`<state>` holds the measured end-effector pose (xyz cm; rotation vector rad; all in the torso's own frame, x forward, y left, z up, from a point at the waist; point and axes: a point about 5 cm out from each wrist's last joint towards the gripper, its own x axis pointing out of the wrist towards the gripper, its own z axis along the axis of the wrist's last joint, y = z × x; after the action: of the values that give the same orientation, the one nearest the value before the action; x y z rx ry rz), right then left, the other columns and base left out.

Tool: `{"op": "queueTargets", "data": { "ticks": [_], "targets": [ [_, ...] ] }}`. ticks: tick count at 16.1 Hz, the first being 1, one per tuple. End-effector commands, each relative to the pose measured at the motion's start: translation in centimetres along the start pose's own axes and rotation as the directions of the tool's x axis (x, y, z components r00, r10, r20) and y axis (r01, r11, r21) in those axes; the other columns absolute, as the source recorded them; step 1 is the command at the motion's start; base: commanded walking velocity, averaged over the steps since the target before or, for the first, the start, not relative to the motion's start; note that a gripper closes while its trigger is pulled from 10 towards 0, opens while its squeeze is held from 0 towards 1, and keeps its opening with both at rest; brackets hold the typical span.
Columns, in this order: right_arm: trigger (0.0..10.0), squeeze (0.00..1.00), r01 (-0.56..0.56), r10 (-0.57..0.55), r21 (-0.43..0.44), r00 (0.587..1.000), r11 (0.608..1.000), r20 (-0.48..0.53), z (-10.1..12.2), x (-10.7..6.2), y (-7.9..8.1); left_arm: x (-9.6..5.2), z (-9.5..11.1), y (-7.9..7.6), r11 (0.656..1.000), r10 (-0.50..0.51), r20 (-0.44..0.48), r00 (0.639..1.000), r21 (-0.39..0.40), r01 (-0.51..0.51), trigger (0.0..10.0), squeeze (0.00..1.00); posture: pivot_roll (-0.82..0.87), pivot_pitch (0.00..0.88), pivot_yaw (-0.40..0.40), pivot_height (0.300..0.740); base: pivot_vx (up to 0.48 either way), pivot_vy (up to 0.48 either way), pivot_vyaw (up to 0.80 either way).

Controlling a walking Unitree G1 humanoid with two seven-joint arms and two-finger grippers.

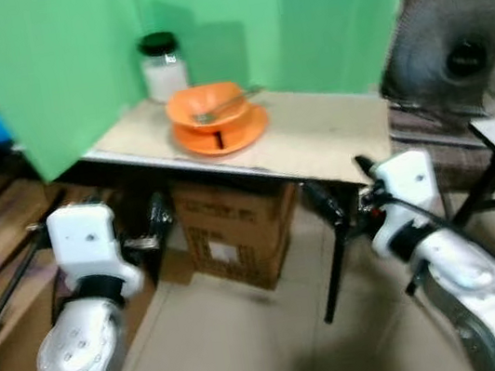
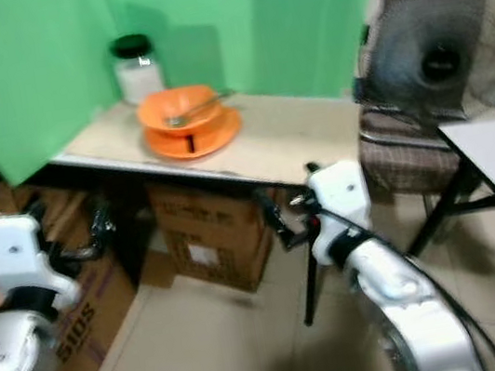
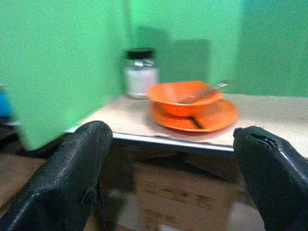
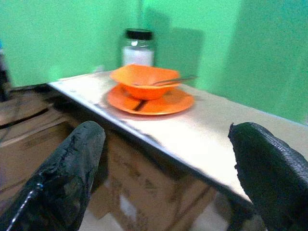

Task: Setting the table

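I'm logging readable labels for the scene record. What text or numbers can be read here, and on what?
"105" or "SOI": dark print on the cardboard box at the robot's left, too blurred to be sure.
Print on the cardboard box under the table: too blurred to read.
Jar: no legible label.

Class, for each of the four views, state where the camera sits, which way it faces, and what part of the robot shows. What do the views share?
Left and right eye views: on the head, looking forward and down at the table; both silver arms show.
Left wrist view: on the left wrist, facing the table along the open left gripper.
Right wrist view: likewise, along the open right gripper.
All share the orange bowl, plate and jar.
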<state>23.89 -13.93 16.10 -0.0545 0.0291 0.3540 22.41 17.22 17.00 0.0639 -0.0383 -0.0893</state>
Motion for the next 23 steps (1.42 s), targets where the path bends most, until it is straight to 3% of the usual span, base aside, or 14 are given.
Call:
{"op": "queueTargets", "data": {
  "ticks": [1,5,15,23],
  "targets": [
    [10.0,0.00,-0.006,0.005,0.015,0.999,1.000,0.034,0.6,-0.1,0.2,-0.2,0.1,0.4,1.000,0.005,0.001,1.000,0.011,-0.005,10.0,0.00,-0.05,0.000,0.040,0.740,0.337,0.000,0.00],
    [10.0,0.00,0.007,-0.009,0.101,1.000,0.995,0.017,-0.2,-0.1,0.7,0.2,0.5,0.1,0.999,-0.024,0.003,1.000,0.021,0.024,10.0,0.00,-0.01,0.000,0.050,0.740,0.337,0.000,0.00],
    [10.0,0.00,-0.083,0.082,0.121,0.997,0.989,0.014,-0.1,1.7,1.4,0.1,0.8,0.3,0.999,-0.034,-0.011,0.999,0.035,0.035,10.0,0.00,0.01,0.000,0.058,0.740,0.340,0.000,0.00],
    [10.0,0.00,-0.149,0.150,0.122,0.989,0.981,0.007,0.0,2.0,2.3,-0.3,0.5,0.2,0.999,-0.034,-0.023,0.999,0.035,0.035,10.0,0.00,0.01,0.000,0.051,0.740,0.340,0.000,0.00]
  ]
}}
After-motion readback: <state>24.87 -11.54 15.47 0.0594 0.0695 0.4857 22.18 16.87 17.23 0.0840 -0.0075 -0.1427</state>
